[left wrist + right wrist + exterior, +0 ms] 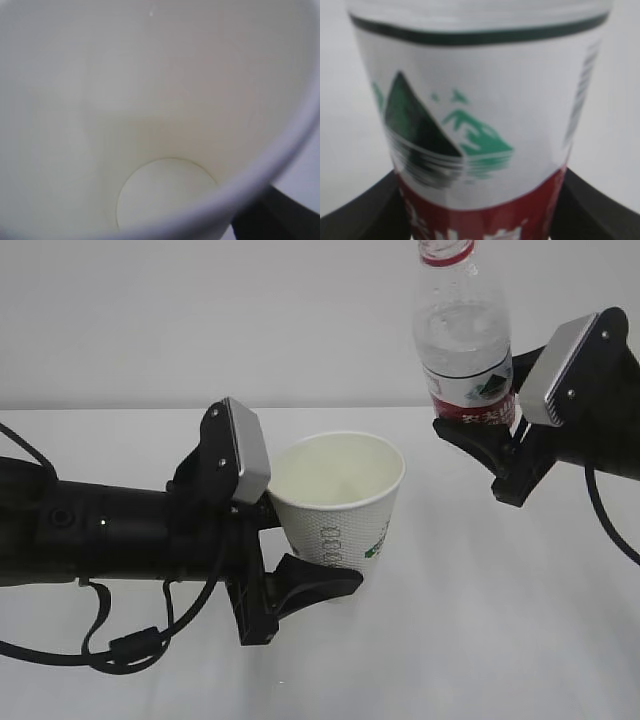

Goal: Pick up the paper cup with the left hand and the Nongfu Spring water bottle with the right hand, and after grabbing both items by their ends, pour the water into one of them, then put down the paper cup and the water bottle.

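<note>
The white paper cup (340,505) stands mouth up at the middle, and my left gripper (310,555) is shut on its lower half. In the left wrist view the cup's cream inside (150,100) fills the frame, with one black finger (282,217) at the bottom right. The Nongfu Spring water bottle (463,340) is held upright and raised at the upper right. My right gripper (487,410) is shut on its red label. The right wrist view shows the bottle (480,125) between two black fingers (365,210). No stream of water shows, and I cannot tell whether the cup holds any.
A white table (480,620) runs under both arms, with a plain pale wall behind. A black cable (110,645) loops below the left arm near the front edge. Another cable (610,520) hangs from the right arm.
</note>
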`<state>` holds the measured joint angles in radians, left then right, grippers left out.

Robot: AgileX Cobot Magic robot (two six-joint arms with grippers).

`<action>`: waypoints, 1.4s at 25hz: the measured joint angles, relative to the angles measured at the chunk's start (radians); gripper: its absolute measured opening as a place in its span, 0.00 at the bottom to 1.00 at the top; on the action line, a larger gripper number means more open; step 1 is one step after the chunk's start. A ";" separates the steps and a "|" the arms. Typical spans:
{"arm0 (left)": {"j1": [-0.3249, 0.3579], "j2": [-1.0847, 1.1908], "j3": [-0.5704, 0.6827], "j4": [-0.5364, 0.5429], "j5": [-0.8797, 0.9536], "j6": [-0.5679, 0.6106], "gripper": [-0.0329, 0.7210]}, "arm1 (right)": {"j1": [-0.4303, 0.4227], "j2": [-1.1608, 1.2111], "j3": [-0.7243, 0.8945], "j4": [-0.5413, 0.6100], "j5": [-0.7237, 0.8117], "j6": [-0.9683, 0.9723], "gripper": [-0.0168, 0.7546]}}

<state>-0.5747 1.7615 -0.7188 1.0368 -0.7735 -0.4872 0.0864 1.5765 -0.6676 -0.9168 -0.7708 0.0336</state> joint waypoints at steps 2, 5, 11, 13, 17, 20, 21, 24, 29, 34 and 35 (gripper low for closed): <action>0.000 0.000 -0.001 -0.024 0.000 0.000 0.74 | 0.000 -0.006 -0.018 -0.034 0.028 -0.003 0.70; 0.000 0.000 -0.018 -0.034 0.002 0.000 0.74 | 0.000 -0.021 -0.036 -0.061 0.059 -0.010 0.70; 0.000 0.000 -0.053 -0.036 0.020 -0.001 0.74 | 0.000 -0.056 -0.061 -0.075 0.106 -0.057 0.70; 0.000 0.000 -0.058 -0.038 0.022 -0.001 0.74 | 0.000 -0.062 -0.075 -0.079 0.122 -0.075 0.70; 0.000 0.000 -0.060 -0.038 0.028 -0.027 0.74 | 0.000 -0.068 -0.104 -0.079 0.139 -0.084 0.70; 0.000 -0.013 -0.060 -0.038 0.058 -0.046 0.74 | 0.000 -0.068 -0.119 -0.081 0.145 -0.099 0.70; 0.000 -0.029 -0.063 -0.038 0.077 -0.054 0.74 | 0.000 -0.068 -0.123 -0.083 0.145 -0.103 0.70; 0.000 -0.079 -0.087 -0.038 0.142 -0.084 0.74 | 0.000 -0.068 -0.144 -0.085 0.149 -0.108 0.70; 0.000 -0.109 -0.131 -0.038 0.177 -0.109 0.74 | 0.000 -0.068 -0.186 -0.112 0.153 -0.110 0.70; 0.000 -0.109 -0.133 -0.032 0.186 -0.144 0.74 | 0.000 -0.068 -0.216 -0.127 0.159 -0.110 0.70; 0.000 -0.109 -0.133 -0.032 0.186 -0.155 0.74 | 0.000 -0.068 -0.218 -0.130 0.159 -0.115 0.70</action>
<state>-0.5747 1.6530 -0.8514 1.0043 -0.5877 -0.6418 0.0864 1.5082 -0.8859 -1.0463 -0.6115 -0.0809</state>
